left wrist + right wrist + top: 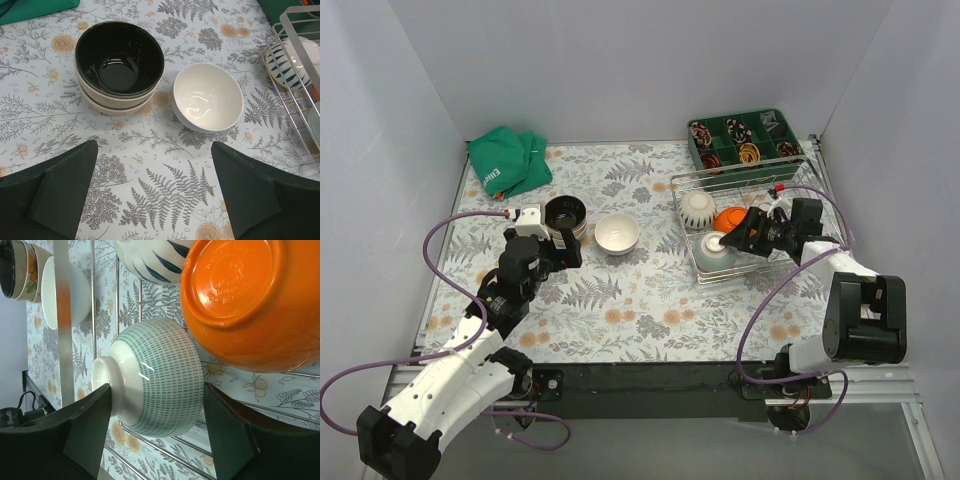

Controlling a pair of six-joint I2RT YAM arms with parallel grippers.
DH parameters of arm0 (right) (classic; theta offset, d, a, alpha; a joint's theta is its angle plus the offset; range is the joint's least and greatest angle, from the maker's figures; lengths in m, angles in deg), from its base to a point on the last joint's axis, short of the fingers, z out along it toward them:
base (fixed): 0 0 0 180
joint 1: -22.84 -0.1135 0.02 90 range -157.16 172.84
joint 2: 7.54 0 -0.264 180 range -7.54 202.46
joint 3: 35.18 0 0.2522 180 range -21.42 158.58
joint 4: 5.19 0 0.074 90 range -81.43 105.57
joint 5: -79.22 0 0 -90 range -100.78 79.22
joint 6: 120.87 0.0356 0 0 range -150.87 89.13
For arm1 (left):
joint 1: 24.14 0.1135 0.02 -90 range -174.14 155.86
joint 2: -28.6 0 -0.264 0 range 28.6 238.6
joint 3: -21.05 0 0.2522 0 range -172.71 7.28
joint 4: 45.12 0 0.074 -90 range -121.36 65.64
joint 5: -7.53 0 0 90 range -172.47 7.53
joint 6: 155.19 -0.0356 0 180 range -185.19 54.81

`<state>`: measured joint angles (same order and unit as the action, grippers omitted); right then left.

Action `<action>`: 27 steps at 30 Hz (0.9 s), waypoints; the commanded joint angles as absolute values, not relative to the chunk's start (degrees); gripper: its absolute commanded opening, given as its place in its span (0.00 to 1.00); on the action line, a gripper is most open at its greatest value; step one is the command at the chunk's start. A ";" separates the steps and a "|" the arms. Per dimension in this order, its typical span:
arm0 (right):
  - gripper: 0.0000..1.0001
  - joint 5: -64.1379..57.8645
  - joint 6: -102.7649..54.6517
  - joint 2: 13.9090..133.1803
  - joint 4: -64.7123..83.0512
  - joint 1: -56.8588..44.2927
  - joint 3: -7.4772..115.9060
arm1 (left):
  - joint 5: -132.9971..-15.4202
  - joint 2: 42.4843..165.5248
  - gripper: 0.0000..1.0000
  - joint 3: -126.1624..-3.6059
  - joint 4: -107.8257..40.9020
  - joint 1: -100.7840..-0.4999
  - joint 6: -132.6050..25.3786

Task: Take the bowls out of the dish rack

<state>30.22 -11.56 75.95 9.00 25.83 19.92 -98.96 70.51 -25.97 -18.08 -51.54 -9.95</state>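
The wire dish rack [760,181] stands at the right. Three bowls lie upside down in it: a white one with blue stripes [697,207], an orange one [729,217] and a pale green patterned one [715,247]. My right gripper [736,238] is closed on the green bowl. In the right wrist view its fingers [90,425] straddle the green bowl [155,377] from foot to rim, under the orange bowl [240,295]. On the table left of the rack stand a stack topped by a dark-glazed bowl [120,57] and a white bowl [207,97]. My left gripper [154,147] is open and empty, just in front of them.
A green compartment tray [745,138] sits behind the rack. A green cloth [508,160] lies at the back left. Grey walls close in the floral tablecloth on three sides. Purple cables loop beside both arms.
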 commanded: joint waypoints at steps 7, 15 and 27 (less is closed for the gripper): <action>0.01 25.35 -13.99 69.46 12.79 25.74 23.84 | -98.73 69.99 0.98 -25.94 -18.61 -51.74 -10.70; 0.01 18.16 -17.86 65.94 17.44 23.55 26.48 | -98.73 69.99 0.98 -26.03 -18.61 -51.65 -10.70; 0.01 -4.96 -29.80 63.83 21.23 11.25 36.67 | -97.94 70.17 0.98 -26.64 -18.44 -51.74 -10.61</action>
<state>5.49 -23.67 66.39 22.46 15.12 30.98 -98.37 70.51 -25.97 -18.06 -51.54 -9.93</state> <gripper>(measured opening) 0.755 0.982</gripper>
